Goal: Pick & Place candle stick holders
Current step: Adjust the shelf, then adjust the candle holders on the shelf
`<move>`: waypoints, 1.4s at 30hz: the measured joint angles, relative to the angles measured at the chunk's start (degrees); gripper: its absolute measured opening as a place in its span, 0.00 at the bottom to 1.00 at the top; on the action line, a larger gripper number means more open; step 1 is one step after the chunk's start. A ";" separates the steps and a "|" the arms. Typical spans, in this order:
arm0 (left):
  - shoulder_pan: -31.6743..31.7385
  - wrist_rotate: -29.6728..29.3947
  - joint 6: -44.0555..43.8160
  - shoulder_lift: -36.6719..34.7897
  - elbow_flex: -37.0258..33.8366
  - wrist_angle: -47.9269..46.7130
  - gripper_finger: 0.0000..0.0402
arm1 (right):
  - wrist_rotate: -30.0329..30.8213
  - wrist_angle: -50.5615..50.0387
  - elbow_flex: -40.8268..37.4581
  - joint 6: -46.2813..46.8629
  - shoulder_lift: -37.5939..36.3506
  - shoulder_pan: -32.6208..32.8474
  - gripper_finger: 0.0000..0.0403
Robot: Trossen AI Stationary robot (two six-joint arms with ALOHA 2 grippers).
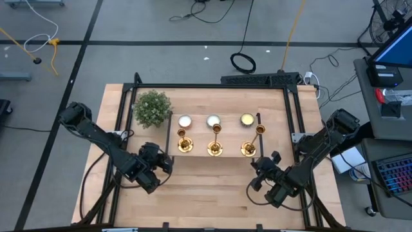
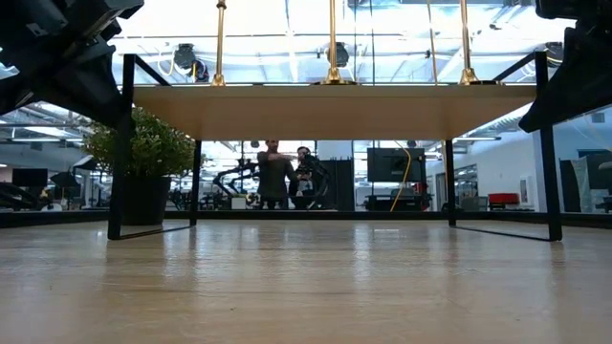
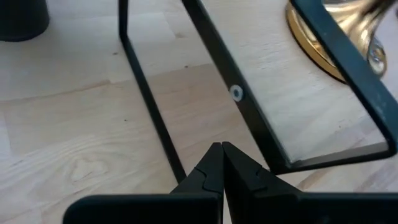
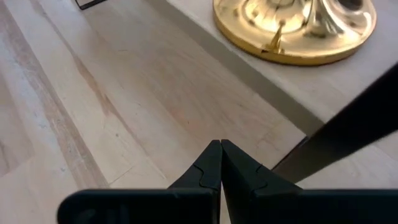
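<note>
Standing on shelf [image 1: 199, 153]: three candle stick holders [image 1: 215, 148], three tealights [image 1: 213, 120]; both jaws closed, empty.

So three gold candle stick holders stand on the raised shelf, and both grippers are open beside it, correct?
Not quite. The three candle stick holders do stand on the shelf, but the left gripper and right gripper are shut and empty, as the wrist views show.

Table [image 1: 212, 193] front half was bare wood, open to both arms; black-framed shelf [image 1: 219, 136] blocked the middle; three candle stick holders [image 1: 215, 147] lined its front edge with gaps between, three tealights [image 1: 213, 120] just behind; plant [image 1: 152, 107] crowded the shelf's left end; open space under the shelf between its legs.
</note>
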 joint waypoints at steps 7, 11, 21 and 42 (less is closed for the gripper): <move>-1.74 -0.14 -7.76 0.00 5.82 -17.81 0.00 | 0.04 0.63 0.00 -0.03 0.00 1.27 0.00; -2.73 -0.40 -9.68 -0.02 9.81 -26.56 0.00 | 0.13 1.67 0.00 -0.80 0.00 1.52 0.00; -3.41 -2.97 -8.86 -0.02 14.21 -30.32 0.00 | 0.84 3.05 6.70 -15.44 -0.15 0.48 0.00; -4.26 -6.80 -3.19 -0.02 22.73 -37.85 0.00 | 5.81 18.98 9.44 -36.97 -8.15 0.87 0.00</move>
